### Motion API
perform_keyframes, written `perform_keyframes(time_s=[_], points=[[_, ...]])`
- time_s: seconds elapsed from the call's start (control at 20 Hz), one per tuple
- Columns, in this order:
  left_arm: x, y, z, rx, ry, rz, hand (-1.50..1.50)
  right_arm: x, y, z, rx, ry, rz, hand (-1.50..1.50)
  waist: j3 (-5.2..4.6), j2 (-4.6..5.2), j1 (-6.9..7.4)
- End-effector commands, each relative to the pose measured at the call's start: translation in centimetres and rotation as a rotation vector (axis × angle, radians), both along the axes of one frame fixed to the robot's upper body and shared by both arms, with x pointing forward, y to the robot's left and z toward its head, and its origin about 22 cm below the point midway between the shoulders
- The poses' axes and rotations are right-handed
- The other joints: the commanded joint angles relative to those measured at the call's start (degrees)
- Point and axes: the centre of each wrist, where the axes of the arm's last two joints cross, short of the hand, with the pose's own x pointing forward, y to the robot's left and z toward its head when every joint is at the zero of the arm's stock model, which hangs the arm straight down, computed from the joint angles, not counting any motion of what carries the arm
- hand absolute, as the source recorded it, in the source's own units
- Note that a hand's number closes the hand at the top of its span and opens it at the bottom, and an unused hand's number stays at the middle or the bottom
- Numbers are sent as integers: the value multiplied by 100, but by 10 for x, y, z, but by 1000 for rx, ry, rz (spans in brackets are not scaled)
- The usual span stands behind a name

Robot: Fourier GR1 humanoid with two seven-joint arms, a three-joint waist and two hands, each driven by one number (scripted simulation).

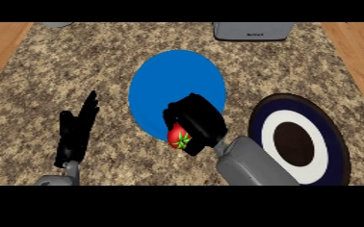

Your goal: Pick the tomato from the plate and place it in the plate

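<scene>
One tomato point(178, 138), gripped by curled fingers point(183, 110) of the right hand point(206, 125), hangs at the blue plate's point(171, 77) five o'clock rim; keep it level, releasing only low over a plate's middle.

The right hand point(195, 120) covers the upper part of the tomato point(178, 138) and the blue plate's point(174, 81) lower rim. The view's top edge cuts off a grey appliance point(253, 30).
</scene>
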Motion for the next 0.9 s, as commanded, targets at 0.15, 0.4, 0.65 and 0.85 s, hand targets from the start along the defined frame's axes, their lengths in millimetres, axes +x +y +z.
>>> perform_keyframes(time_s=[0.15, 0.4, 0.65, 0.85], points=[[1, 7, 4, 4, -4, -2, 0, -39, 51, 63, 218, -150, -307, 150, 27, 59, 83], [-1, -3, 5, -5, -5, -2, 0, -38, 66, 86, 183, -135, -474, 150, 35, 120, 100], [13, 5, 11, -19, -19, -14, 0, -1, 82, 95, 146, -118, -525, 150, 34, 149, 125], [10, -4, 6, -3, -29, -9, 0, 21, 70, 65, 129, -93, -540, 150, 36, 154, 112]])
